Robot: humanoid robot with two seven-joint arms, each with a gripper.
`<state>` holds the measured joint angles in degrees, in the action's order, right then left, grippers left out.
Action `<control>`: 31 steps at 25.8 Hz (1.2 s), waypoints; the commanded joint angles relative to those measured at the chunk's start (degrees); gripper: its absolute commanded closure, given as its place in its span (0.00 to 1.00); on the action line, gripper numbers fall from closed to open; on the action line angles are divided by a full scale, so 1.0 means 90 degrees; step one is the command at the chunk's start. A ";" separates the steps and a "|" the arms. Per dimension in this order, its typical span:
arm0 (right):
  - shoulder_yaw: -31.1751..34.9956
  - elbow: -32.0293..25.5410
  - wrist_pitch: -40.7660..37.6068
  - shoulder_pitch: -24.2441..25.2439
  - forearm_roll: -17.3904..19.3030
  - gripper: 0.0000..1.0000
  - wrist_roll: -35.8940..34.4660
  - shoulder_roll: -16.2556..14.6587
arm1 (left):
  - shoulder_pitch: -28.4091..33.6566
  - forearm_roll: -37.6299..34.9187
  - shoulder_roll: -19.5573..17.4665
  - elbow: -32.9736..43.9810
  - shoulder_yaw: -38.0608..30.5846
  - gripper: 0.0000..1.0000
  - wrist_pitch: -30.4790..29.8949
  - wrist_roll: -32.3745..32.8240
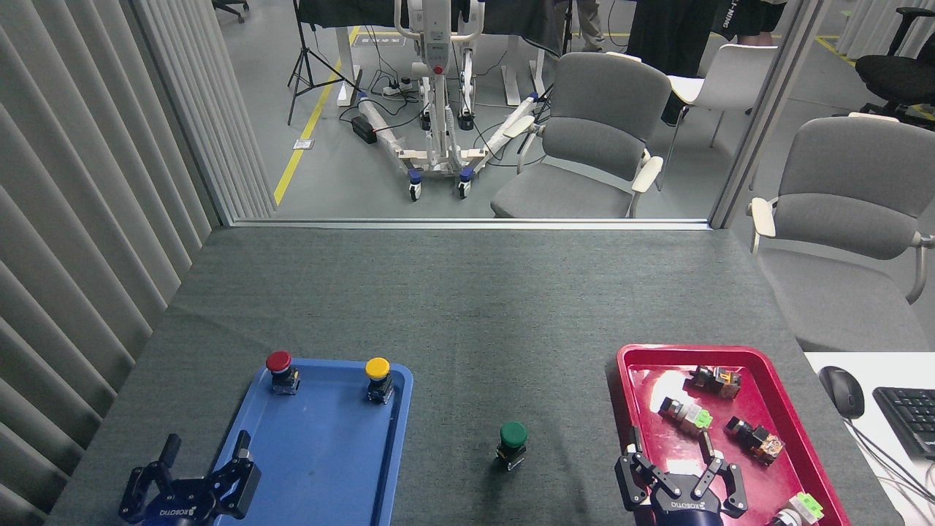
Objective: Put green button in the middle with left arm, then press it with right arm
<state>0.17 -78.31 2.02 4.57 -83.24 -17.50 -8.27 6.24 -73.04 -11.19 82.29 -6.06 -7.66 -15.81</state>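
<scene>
The green button (513, 443) stands upright on the bare dark grey cloth (467, 314) of the middle, between the two trays. At the lower left my left gripper (204, 456) is open and empty, its fingers spread over the blue tray's left edge. My right gripper (676, 459) is at the bottom right, over the near part of the red tray, open with fingers spread and nothing between them. It sits well to the right of the green button.
The blue tray (321, 467) holds a red button (280, 370) and a yellow button (378, 378) at its far end. The red tray (760, 467) holds several small switch parts. A mouse (841, 391) and keyboard (909, 418) lie off the table's right edge.
</scene>
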 commanded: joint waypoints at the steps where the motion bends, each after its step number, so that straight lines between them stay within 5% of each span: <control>1: 0.0000 0.0000 0.0019 0.0000 0.0000 0.01 -0.0009 0.0001 | -0.0029 0.0000 0.0012 0.0017 -0.0010 0.00 0.0001 0.0009; 15: -0.0029 0.0000 0.0039 0.0029 0.0039 0.01 0.0099 -0.0029 | 0.0088 0.0420 -0.0056 0.0476 -0.0098 0.00 -0.0087 0.0038; 20: -0.0010 -0.0010 0.0010 0.0019 0.0635 0.00 0.0128 -0.0029 | 0.0078 0.0420 -0.0046 0.0476 -0.0098 0.00 -0.0106 0.0028; 31: -0.0029 -0.0117 -0.0108 0.0010 0.0215 0.00 0.0128 -0.0097 | 0.0098 0.0420 -0.0037 0.0515 -0.0108 0.00 -0.0106 0.0009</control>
<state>-0.09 -79.13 1.24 4.74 -80.65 -16.27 -9.02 7.11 -69.28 -11.60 86.91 -7.02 -8.64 -15.75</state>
